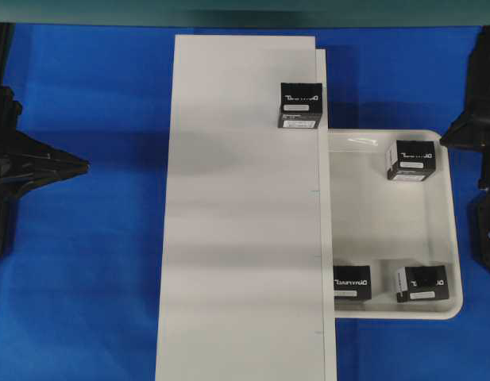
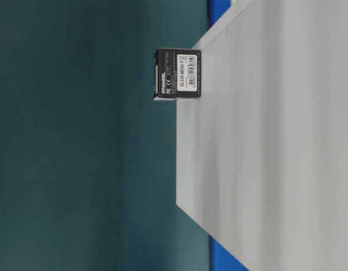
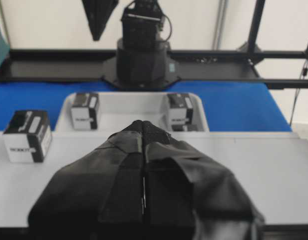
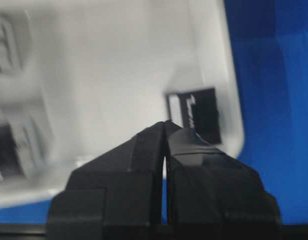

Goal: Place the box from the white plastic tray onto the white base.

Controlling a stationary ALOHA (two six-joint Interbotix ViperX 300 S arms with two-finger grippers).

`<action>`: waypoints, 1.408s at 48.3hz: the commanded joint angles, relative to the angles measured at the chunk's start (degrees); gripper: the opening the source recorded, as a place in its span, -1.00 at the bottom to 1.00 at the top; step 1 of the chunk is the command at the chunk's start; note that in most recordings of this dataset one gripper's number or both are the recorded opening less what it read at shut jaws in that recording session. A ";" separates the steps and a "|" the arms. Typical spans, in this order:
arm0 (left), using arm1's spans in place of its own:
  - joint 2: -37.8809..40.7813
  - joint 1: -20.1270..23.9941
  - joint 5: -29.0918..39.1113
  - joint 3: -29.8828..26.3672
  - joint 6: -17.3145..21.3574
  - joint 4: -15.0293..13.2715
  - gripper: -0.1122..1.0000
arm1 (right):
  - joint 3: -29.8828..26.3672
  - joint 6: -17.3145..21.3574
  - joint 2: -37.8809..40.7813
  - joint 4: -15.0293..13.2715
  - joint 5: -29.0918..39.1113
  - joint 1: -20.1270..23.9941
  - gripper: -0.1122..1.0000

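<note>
My left gripper (image 1: 79,165) sits at the left side of the scene, its tip pointing right, level above the surface. My left wrist view confirms its fingers (image 3: 129,145) pressed together, nothing between them. My right gripper (image 4: 166,125) is likewise closed and empty; my right wrist view shows both fingers meeting at a thin seam, angled downward. From overhead, only part of my right arm (image 1: 476,127) shows, at the right edge.

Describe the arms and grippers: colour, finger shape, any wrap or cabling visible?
Both arms are matte black. The left gripper and right gripper have fingers wrapped in wrinkled black tape, tapering to a wedge tip. Cables cannot be made out; no markings visible.
</note>
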 commanded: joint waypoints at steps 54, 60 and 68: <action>1.76 -0.09 -0.18 -2.29 0.18 0.09 -0.93 | 9.40 -10.28 17.93 -1.93 -13.89 -5.98 1.00; 1.76 -0.09 -0.44 -2.29 0.09 0.09 -0.93 | 10.02 -10.28 19.51 -1.93 -15.73 -5.98 1.00; 1.76 -0.09 -0.44 -2.37 0.09 0.18 -0.93 | 10.63 -10.63 21.88 -1.93 -19.25 -5.98 1.00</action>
